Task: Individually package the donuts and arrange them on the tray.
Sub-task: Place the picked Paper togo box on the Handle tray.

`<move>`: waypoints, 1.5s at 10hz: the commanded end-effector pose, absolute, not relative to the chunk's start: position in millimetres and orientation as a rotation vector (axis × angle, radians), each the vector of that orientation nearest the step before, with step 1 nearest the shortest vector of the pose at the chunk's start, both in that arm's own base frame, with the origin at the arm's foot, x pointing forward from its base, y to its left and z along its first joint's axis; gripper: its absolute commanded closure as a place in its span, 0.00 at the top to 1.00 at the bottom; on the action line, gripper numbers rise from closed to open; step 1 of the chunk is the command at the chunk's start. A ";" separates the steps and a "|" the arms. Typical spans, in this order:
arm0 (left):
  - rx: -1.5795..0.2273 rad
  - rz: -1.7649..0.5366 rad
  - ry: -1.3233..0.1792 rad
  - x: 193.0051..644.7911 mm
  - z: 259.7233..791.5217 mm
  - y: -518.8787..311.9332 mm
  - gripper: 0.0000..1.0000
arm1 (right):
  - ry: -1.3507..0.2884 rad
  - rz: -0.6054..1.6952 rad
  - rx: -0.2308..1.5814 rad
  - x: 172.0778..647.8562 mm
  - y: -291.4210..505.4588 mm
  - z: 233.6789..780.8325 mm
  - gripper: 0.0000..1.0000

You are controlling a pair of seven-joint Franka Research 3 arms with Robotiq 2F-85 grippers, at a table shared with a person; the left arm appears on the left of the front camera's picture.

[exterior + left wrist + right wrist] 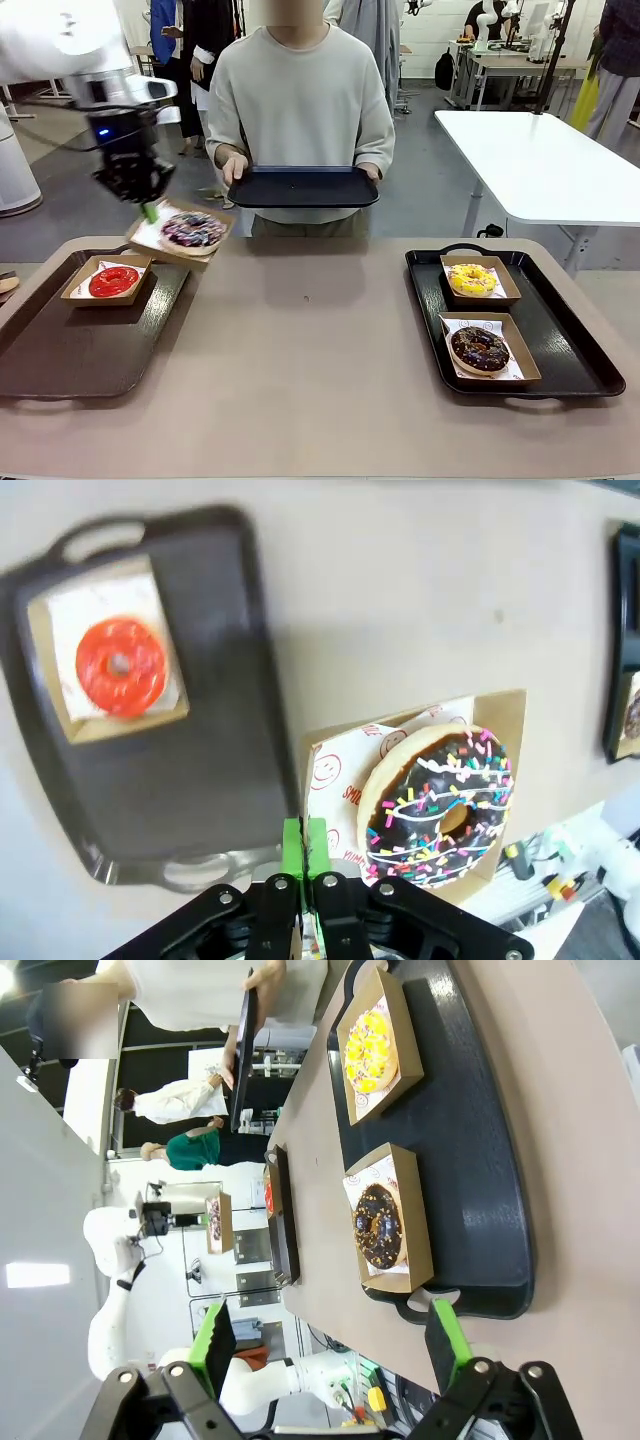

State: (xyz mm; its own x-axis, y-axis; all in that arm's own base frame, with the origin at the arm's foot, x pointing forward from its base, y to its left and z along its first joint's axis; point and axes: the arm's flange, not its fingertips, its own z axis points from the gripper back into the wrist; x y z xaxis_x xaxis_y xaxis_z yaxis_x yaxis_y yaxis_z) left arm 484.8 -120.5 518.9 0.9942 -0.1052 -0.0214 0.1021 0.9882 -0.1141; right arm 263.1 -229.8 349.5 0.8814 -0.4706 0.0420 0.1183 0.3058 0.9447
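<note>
My left gripper (150, 212) (305, 842) hangs above the table's back left, shut on the rim of a cardboard box (500, 720). In that box lies the dark iced donut with colourful sprinkles (193, 230) (440, 805). The box is tilted and lifted over the left tray's (60, 350) far corner. A red donut (113, 281) (120, 666) sits boxed on that tray. The right tray (570, 340) (470, 1160) carries a boxed yellow donut (472, 279) (368, 1050) and a boxed chocolate donut (480, 348) (380, 1225). My right gripper (330, 1340) stands open off that tray's end.
A person at the far side holds an empty dark tray (303, 187) in both hands at waist height. Bare tabletop (310, 330) lies between the two trays. A white table (540, 160) stands behind on the right.
</note>
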 end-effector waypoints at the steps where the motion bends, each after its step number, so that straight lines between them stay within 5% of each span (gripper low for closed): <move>1: -0.174 -0.086 -0.014 441.0 499.5 -86.0 0.01 | -0.345 -0.402 1.217 262.7 -229.7 351.3 1.00; 5: -0.149 0.008 -0.045 389.8 455.0 -30.6 0.01 | -0.345 -0.402 1.217 262.7 -229.7 351.3 1.00; 15: -0.145 0.037 0.001 386.2 437.2 -21.3 0.01 | -0.345 -0.402 1.217 262.7 -229.7 351.3 1.00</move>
State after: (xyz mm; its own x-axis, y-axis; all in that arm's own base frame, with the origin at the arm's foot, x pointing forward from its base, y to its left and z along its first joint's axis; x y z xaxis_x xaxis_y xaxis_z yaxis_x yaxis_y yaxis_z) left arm 386.2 -21.4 437.2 0.9993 0.0370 -0.0041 -0.0372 0.9888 -0.1447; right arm 263.1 -229.8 349.6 0.8815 -0.4704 0.0420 0.1182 0.3058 0.9447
